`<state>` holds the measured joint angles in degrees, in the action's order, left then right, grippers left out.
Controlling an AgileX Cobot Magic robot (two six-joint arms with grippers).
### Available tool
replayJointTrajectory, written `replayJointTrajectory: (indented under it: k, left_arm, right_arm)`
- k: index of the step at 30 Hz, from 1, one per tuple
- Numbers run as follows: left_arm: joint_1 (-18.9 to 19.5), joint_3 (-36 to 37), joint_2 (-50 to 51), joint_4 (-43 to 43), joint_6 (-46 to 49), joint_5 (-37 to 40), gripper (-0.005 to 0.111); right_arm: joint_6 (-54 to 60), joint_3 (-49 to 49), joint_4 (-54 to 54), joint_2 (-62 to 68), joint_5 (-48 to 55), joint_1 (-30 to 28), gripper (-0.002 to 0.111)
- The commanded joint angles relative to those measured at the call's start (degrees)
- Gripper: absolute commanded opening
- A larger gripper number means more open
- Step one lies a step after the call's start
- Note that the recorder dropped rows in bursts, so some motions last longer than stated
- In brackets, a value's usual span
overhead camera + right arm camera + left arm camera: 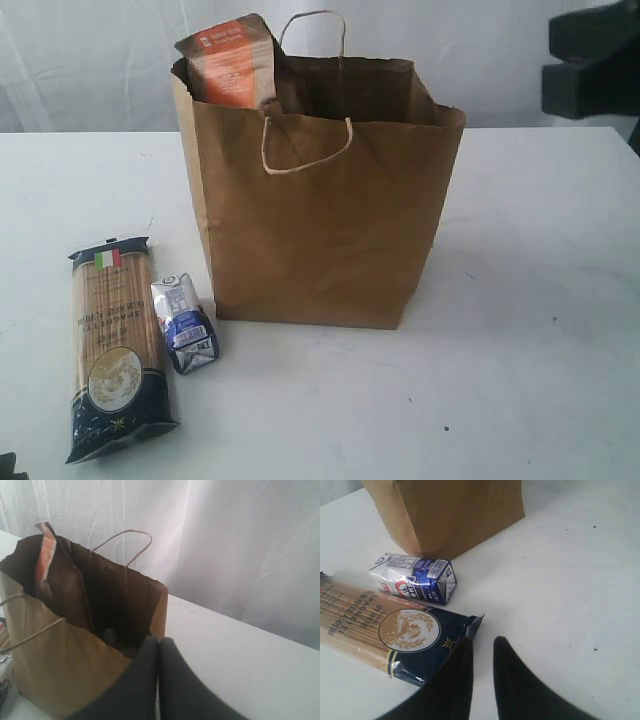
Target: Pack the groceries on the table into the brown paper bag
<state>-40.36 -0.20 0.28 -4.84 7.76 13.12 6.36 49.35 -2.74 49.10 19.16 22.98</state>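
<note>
Carton [185, 325] between spaghetti packet [112, 345] and bag [320, 230]

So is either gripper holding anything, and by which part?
Neither. Right gripper is shut empty by the brown paper bag; left gripper has a narrow bare gap beside the blue spaghetti packet.

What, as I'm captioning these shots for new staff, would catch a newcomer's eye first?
The tall brown paper bag standing upright mid-table dominates, with a brown pouch with orange label poking out of its top. On the white table to its left in the exterior view lie a blue spaghetti packet and, beside it, a small blue-white carton.
</note>
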Motion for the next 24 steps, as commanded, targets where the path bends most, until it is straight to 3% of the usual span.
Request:
replayJointTrajectory:
  k: [1, 10, 24]
  left_arm:
    - [-0.3, 0.2, -0.3, -0.2, -0.1, 0.3, 0.021]
    - [-0.3, 0.2, -0.3, -0.2, -0.1, 0.3, 0.021]
    - [-0.3, 0.2, -0.3, -0.2, -0.1, 0.3, 0.021]
  right_arm:
    - [-1.1, -3.8, 0.0, -5.1, 3.5, -0.3, 0.0]
    - [-1.1, -17.8, 5.6, -14.6, 0.7, -0.3, 0.0]
    - [-1.1, -42.4, 5.4, -34.7, -1.6, -2.0, 0.0]
